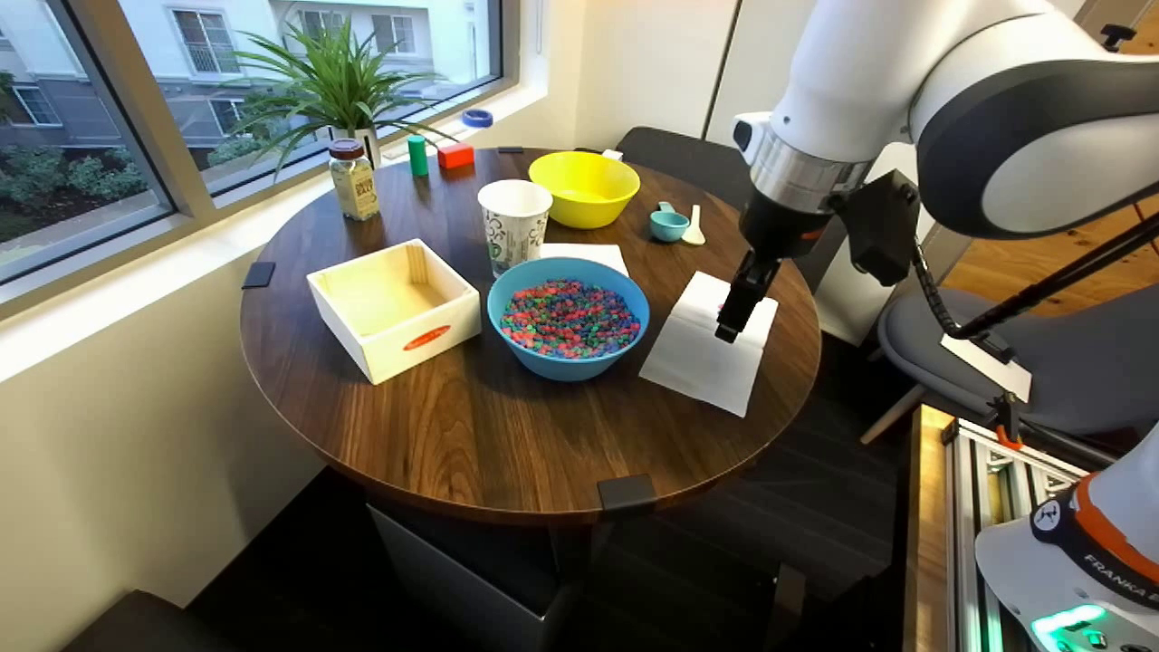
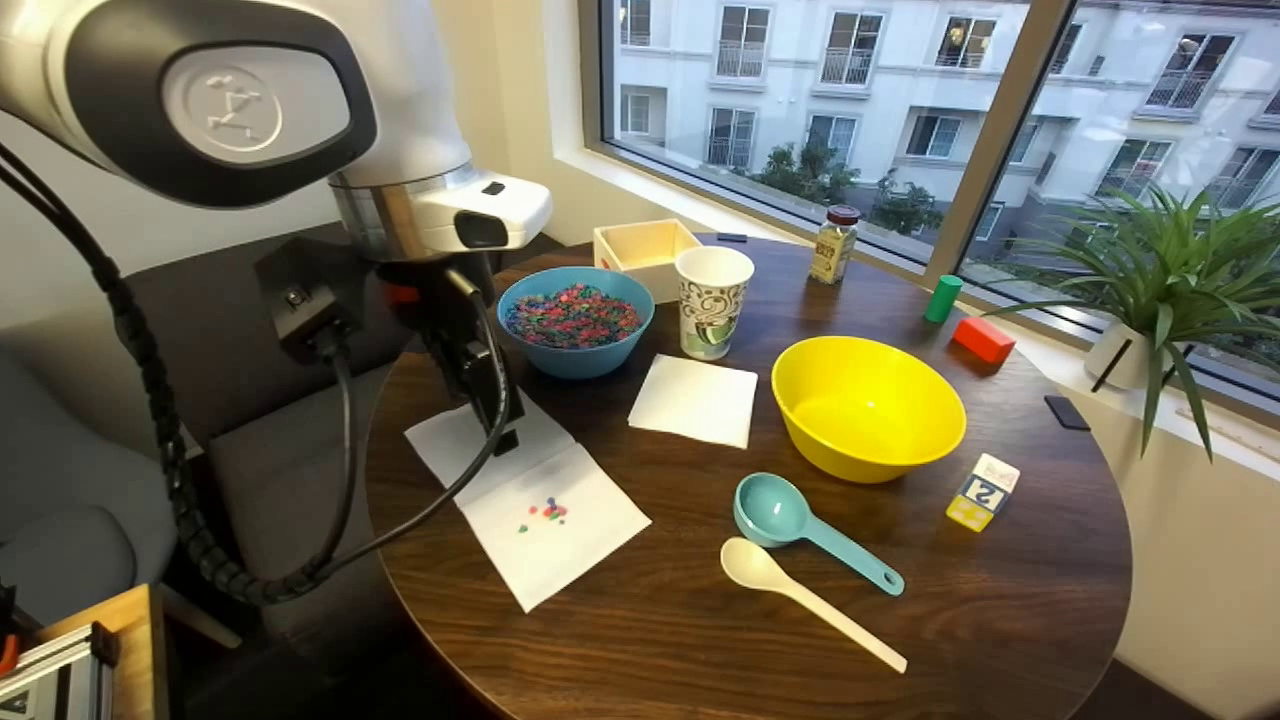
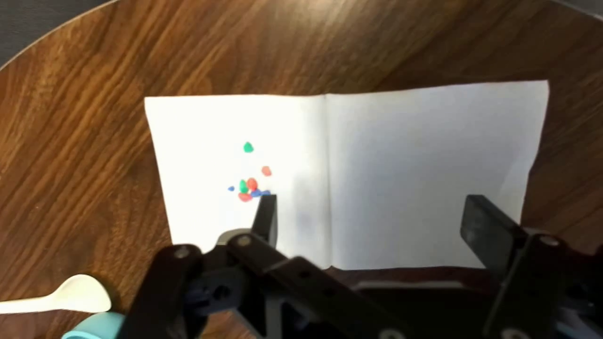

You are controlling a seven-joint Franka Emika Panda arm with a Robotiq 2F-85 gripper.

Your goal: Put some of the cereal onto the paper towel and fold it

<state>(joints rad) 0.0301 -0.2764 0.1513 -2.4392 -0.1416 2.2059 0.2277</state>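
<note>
several bits of cereal (image 3: 252, 183) lie on one half of a creased paper towel (image 3: 400, 174), likely so the bare half can fold across them. the claw (image 3: 370, 207), spread wide and gripping nothing, is over the paper towel, presumably to start that fold; a blue bowl (image 1: 570, 317) nearby holds more cereal.

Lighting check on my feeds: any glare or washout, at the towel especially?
Wrist view: paper towel near-white on the left half, greyer on the right; table glaring at the picture's top edge. In an exterior view: window sill washed out.
</note>
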